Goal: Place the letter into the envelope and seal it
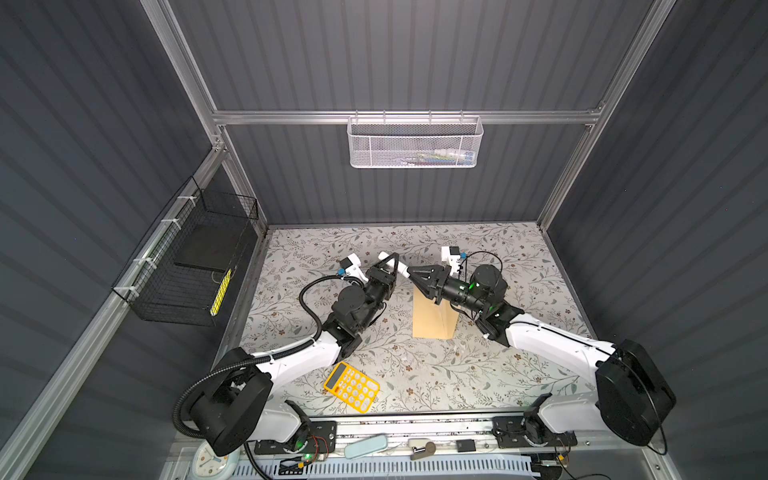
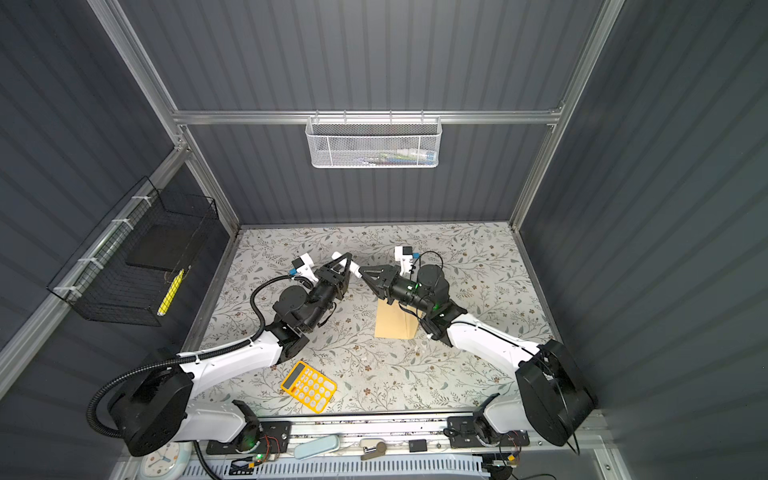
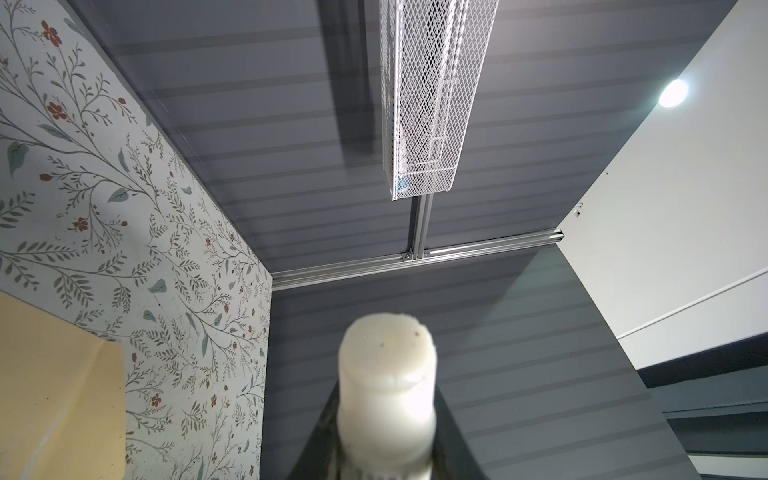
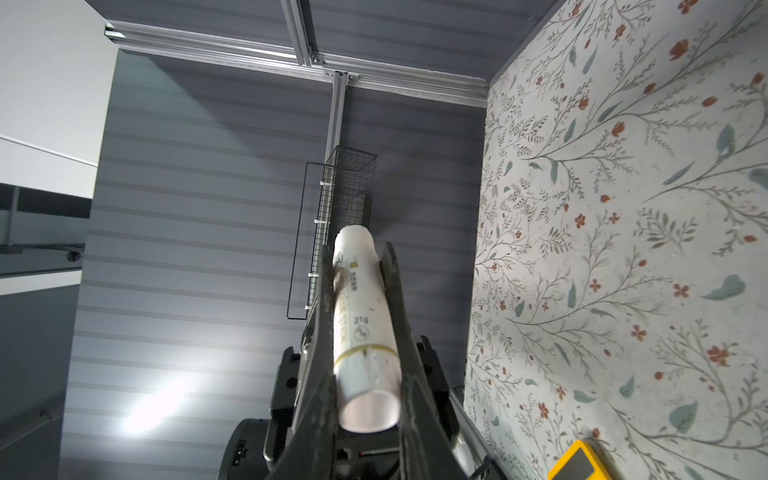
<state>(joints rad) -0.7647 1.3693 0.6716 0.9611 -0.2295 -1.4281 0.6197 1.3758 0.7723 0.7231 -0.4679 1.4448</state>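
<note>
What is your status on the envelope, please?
Left gripper and right gripper both shut on glue stick. Envelope flat on table, partly under right arm; letter not in view. Calculator well apart.

Tan envelope (image 1: 432, 320), yellow calculator (image 1: 351, 387), floral mat (image 1: 457, 374) (leafy, apparently reddish blooms), white glue stick (image 4: 361, 316).

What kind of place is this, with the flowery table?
Probably a robot test booth: a left arm and right arm are mounted at the front of the table, and grey walls on a metal frame box it in.
</note>
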